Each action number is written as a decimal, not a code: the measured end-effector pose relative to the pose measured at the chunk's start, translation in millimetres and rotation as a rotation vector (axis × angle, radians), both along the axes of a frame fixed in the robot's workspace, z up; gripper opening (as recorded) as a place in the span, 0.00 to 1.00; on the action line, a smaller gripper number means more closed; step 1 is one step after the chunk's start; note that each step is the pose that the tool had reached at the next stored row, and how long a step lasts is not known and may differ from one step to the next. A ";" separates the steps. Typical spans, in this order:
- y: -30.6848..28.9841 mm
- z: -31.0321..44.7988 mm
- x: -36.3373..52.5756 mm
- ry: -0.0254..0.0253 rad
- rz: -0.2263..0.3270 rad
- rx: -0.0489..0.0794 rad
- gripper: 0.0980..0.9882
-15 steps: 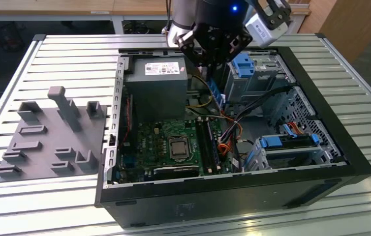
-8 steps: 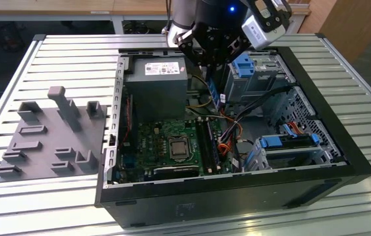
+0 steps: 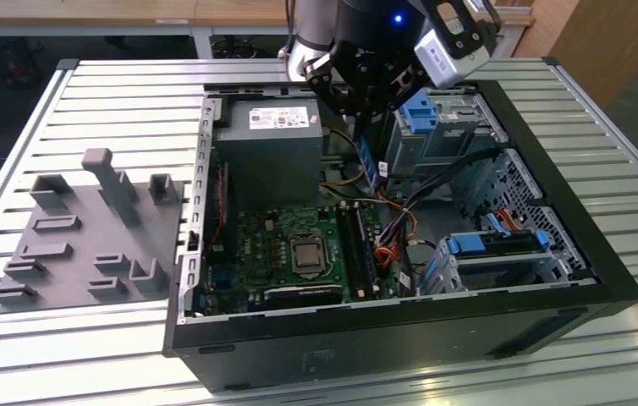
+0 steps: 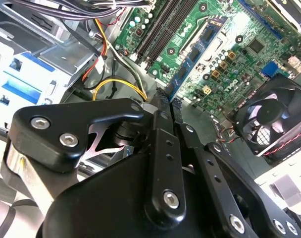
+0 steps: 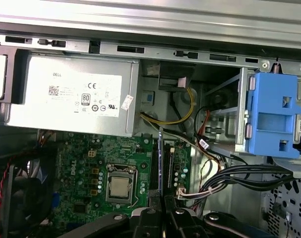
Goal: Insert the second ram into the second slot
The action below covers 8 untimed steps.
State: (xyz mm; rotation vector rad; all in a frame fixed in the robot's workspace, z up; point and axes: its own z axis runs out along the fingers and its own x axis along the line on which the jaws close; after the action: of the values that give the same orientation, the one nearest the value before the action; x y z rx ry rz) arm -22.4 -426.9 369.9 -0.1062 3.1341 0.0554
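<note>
We see the gripper (image 3: 361,125) clamped on the second ram (image 3: 369,162) over the open PC case (image 3: 409,330). Slatted metal table (image 3: 93,93) underneath, wooden desk (image 3: 93,10) behind.

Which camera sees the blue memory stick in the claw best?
The exterior view: the second ram hangs from the claw, flat side showing. The first wrist view gives its thin edge; the second wrist view, a slanted blue strip.

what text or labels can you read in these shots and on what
White label on grey metal power supply box: fine print too small to read.
White lettering on green motherboard: too blurred.
Pale strip on thin dark-blue memory stick in the gripper: unreadable.
</note>
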 end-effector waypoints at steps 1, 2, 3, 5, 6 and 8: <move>0.0 -0.3 0.0 0.0000 0.000 0.000 0.04; 0.0 -0.6 0.0 0.0000 0.000 0.000 0.04; 0.0 -0.9 0.0 0.0000 0.000 0.000 0.04; 0.0 -1.3 0.0 0.0001 0.000 0.000 0.04; 0.0 -1.6 0.0 0.0000 0.000 0.000 0.04; 0.0 -2.1 0.0 0.0000 0.000 0.000 0.04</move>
State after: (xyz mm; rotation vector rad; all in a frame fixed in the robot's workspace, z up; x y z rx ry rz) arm -22.4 -426.9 367.9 -0.1062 3.1341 0.0554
